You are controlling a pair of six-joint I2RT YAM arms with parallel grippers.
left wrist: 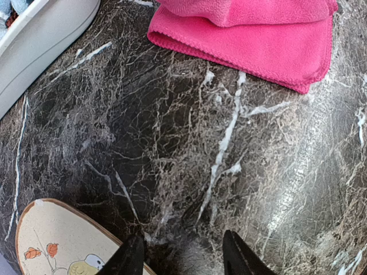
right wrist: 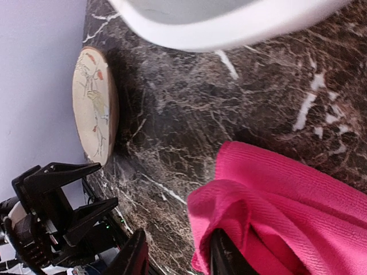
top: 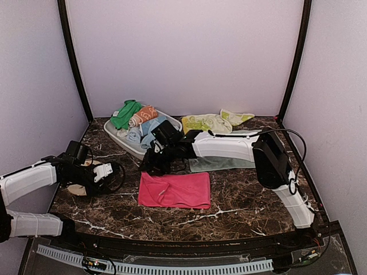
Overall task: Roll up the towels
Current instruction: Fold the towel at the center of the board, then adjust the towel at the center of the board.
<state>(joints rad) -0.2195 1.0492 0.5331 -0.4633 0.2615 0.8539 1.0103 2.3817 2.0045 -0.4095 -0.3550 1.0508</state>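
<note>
Pink towel (top: 175, 190) lies folded flat at the near middle of the surface, its left edge bunched against one of the right fingers (right wrist: 225, 260), which stand apart and clamp nothing. The left fingers (left wrist: 129, 260) are apart too, over bare surface. Rolling seems only to begin, I think, so next this edge must be pinched and turned over tightly; farther back lie a flat mint towel (top: 221, 164) and a crumpled yellow towel (top: 206, 122).

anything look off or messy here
The hot-pink towel is rumpled at its far left corner, beside the right gripper, and the yellow-lime towel lies crumpled at the back of the table.
</note>
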